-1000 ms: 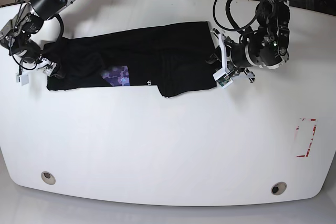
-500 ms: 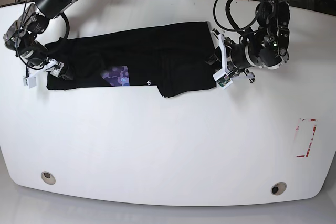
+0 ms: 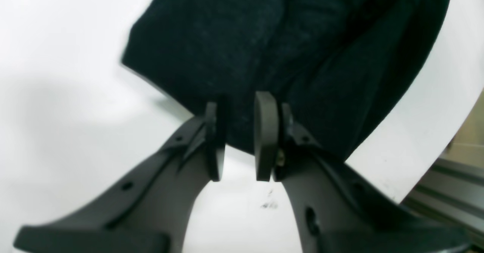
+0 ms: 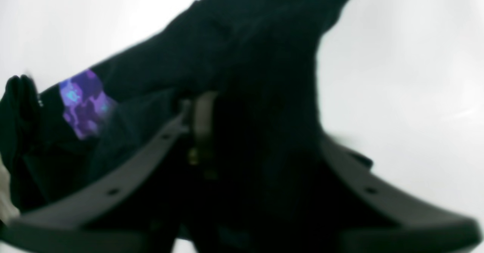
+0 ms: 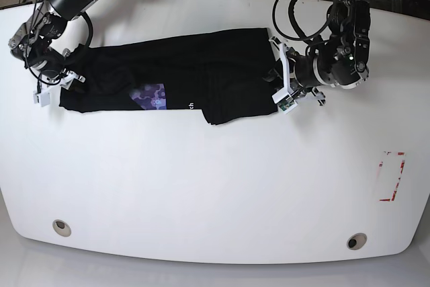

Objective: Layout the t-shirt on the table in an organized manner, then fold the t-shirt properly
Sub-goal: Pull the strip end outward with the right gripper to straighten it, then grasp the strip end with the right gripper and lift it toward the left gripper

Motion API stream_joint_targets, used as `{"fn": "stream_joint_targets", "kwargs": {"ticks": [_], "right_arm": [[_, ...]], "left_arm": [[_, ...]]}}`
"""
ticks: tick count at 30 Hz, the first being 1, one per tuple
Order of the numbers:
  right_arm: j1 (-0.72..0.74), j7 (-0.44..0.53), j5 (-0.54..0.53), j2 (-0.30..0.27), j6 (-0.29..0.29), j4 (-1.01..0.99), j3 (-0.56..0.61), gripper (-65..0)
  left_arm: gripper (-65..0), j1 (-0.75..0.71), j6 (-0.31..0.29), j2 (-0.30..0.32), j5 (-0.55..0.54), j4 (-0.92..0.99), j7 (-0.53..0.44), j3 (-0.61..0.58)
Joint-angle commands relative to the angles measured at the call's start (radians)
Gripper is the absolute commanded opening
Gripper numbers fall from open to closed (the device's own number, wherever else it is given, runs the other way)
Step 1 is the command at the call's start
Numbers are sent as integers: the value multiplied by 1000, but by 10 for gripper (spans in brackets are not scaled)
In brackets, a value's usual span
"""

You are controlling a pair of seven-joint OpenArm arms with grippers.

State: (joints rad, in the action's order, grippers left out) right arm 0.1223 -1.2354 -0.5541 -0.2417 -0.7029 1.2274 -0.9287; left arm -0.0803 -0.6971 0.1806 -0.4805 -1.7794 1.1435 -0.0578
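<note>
Both claws at the t-shirt

Left claw pinches the hem edge between its pads; right claw is closing on bunched cloth, purple print to its left; table beneath.

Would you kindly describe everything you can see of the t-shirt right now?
The t-shirt is black, soft-looking fabric, lying folded into a long band across the far half of the table. A purple print patch shows near its front edge, with a bit of white lettering beside it. A doubled layer forms a squarer flap at one end. The left hand has its narrowly parted pads over that end's edge; the right hand is at the other end, fabric between its fingers in the blurred wrist view.
</note>
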Motion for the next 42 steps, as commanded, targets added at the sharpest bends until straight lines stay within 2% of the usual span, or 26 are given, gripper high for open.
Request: {"fn": "stream_joint_targets", "kwargs": {"ticks": [1, 5, 16, 23, 30, 34, 42], "right_arm": [[9, -13, 10, -12, 5, 7, 1, -552], [7, -14, 10, -12, 5, 7, 1, -596], [-9, -16, 15, -8, 5, 53, 1, -598], [-36, -16, 9, -6, 5, 133, 26, -598], [-59, -17, 7, -5, 5, 190, 56, -598], [-71, -17, 7, 20, 5, 242, 56, -598], [-98, -88, 9, 43, 5, 394, 56, -598]], "left_arm": [[-542, 17, -1, 3, -13, 19, -16, 2], [-542, 46, -1, -29, -14, 69, -16, 0], [-542, 72, -1, -72, -14, 132, -16, -1], [-542, 80, -1, -74, -13, 163, -21, -49], [-542, 80, -1, -72, -13, 229, -84, -106], [-542, 87, -1, -69, -13, 276, -86, -119], [-542, 103, -1, -65, -5, 319, -87, -118]]}}
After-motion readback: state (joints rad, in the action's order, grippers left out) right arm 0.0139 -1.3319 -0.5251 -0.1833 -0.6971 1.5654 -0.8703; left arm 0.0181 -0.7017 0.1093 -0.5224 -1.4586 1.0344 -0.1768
